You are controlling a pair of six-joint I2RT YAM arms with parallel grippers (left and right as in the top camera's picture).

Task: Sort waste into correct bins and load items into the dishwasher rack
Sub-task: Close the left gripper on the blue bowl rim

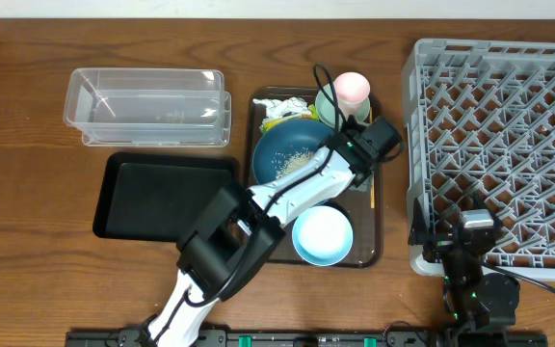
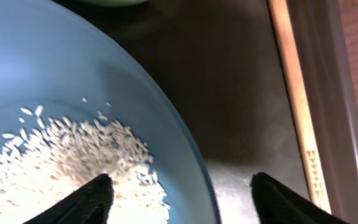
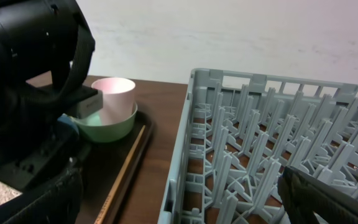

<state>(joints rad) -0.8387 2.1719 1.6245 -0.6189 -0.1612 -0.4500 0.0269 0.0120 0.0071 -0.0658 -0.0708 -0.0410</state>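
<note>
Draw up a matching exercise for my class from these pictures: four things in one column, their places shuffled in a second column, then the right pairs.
Things
1. pink cup
2. rice
3. small light-blue bowl
4. clear container

Places
A. inside the dark-blue bowl
B. on the table, on the far side of the black tray from the robot
C. standing in the mint-green bowl
D. at the robot's end of the brown tray

Pairs: 1-C, 2-A, 3-D, 4-B
</note>
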